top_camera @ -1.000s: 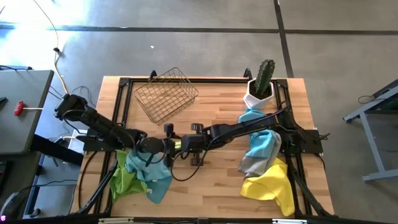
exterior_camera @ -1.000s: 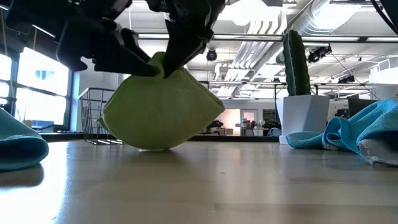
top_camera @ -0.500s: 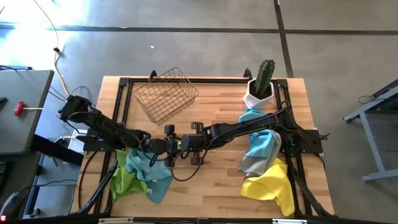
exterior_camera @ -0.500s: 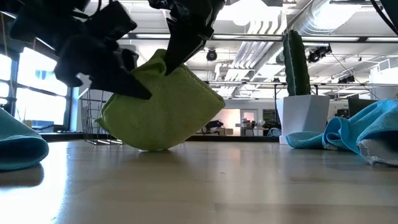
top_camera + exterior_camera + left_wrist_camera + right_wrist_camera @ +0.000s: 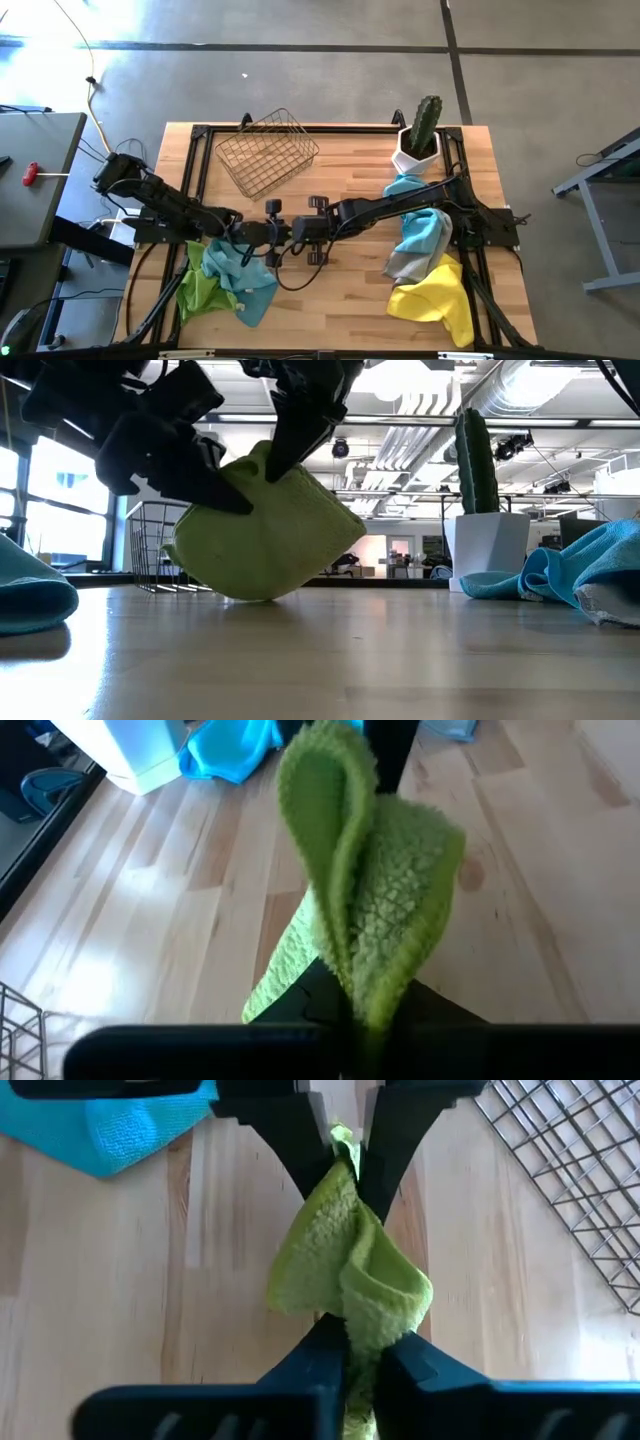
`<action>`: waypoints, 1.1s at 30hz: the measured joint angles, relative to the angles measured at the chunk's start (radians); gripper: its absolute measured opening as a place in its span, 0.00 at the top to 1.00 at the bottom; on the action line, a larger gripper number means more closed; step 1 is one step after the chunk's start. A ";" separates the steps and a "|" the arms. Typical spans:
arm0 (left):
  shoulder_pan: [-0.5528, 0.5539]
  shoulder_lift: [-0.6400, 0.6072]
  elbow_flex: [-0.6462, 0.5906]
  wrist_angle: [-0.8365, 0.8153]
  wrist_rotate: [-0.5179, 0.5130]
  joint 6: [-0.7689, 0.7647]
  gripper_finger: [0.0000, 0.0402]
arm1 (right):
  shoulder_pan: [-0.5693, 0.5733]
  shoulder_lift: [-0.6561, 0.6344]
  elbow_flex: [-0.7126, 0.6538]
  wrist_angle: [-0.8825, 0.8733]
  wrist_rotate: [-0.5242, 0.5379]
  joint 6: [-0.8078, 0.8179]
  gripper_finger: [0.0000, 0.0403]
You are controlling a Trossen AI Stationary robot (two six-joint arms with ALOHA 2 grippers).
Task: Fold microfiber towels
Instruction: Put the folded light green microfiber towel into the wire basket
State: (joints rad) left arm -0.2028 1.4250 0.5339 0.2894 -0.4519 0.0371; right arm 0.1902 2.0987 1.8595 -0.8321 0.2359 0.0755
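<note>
Mid-worktop, just above the wood: 1 lime green towel (image 5: 265,525), bunched and hanging between both grippers, its lowest fold touching or nearly touching the worktop (image 5: 400,660) in the low view.

Left gripper (image 5: 350,1020) closed on 1 edge of the towel, cloth rising out of the dark fingers in a doubled loop. Right gripper (image 5: 345,1350) pinched on the opposite end, with the other arm's fingers meeting it across the cloth in the right wrist view. Both grips narrow, both holding fabric.

Elsewhere: a heap of blue and green towels (image 5: 228,280) at the left near edge, another heap of blue, grey and yellow towels (image 5: 430,270) on the right, a wire basket (image 5: 265,152) at the back left, a potted cactus (image 5: 420,135) at the back right.

Judged step: handing this towel from the right gripper to the left.

To do it well:
- Open the right gripper once the left holds the towel, then draw it away.
- Check that the left pinch holds 1 layer only; the left loop looks doubled, so a re-grip nearer the corner may be needed.
- Lay down over bare wood between the 2 heaps, well short of the basket.
- Lower slowly, trailing edge first, to avoid a rolled hem.
</note>
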 joint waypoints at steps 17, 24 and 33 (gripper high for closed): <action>0.128 -0.022 0.315 -0.472 -0.215 0.411 1.00 | 0.008 -0.013 0.389 -0.731 0.180 0.188 0.64; 0.375 -0.148 0.429 -0.586 -0.179 0.659 1.00 | -0.007 -0.066 0.391 -0.739 0.260 0.214 0.66; 0.749 -0.212 0.483 -0.696 -0.135 0.537 1.00 | -0.047 -0.079 0.384 -0.738 0.306 0.234 0.66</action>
State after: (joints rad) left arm 0.5458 1.2133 1.0164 -0.4070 -0.5865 0.5739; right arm 0.1436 2.0197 2.2433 -1.5704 0.5416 0.3096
